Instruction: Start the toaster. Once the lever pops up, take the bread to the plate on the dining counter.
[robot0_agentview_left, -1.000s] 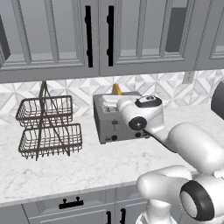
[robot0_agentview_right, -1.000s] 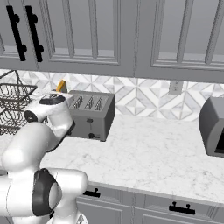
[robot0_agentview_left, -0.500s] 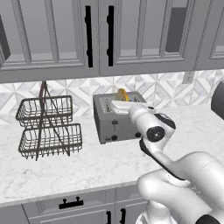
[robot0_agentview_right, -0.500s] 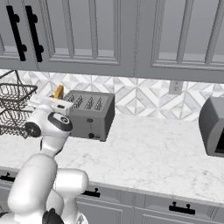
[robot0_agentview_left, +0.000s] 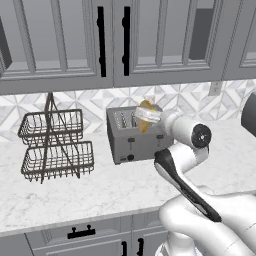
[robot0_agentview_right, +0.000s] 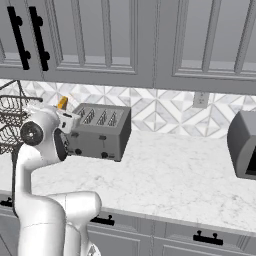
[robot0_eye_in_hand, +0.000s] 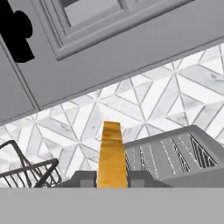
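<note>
The grey-silver toaster (robot0_agentview_left: 131, 144) (robot0_agentview_right: 100, 132) (robot0_eye_in_hand: 175, 153) stands on the marble top by the tiled wall. My gripper (robot0_agentview_left: 141, 116) (robot0_agentview_right: 66, 116) (robot0_eye_in_hand: 112, 178) hovers just above its near end and is shut on the bread (robot0_agentview_left: 145, 115) (robot0_agentview_right: 62, 103) (robot0_eye_in_hand: 111, 151). The slice is out of the slots and shows edge-on as a golden-orange strip between my fingertips (robot0_eye_in_hand: 83, 178). The toaster's black levers and knobs (robot0_agentview_right: 102, 145) face the counter's front. The plate and the dining counter are out of view.
A two-tier wire basket (robot0_agentview_left: 55, 145) (robot0_agentview_right: 10, 120) (robot0_eye_in_hand: 26, 173) stands left of the toaster. A dark appliance (robot0_agentview_right: 245, 145) (robot0_agentview_left: 248, 112) sits at the far right. Upper cabinets (robot0_agentview_left: 115, 40) hang low overhead. Open marble top (robot0_agentview_right: 170, 175) lies right of the toaster.
The arm has swung round, its elbow moving to the right of the toaster. The held bread has shifted slightly right and down over the toaster. Toaster and basket stay put.
</note>
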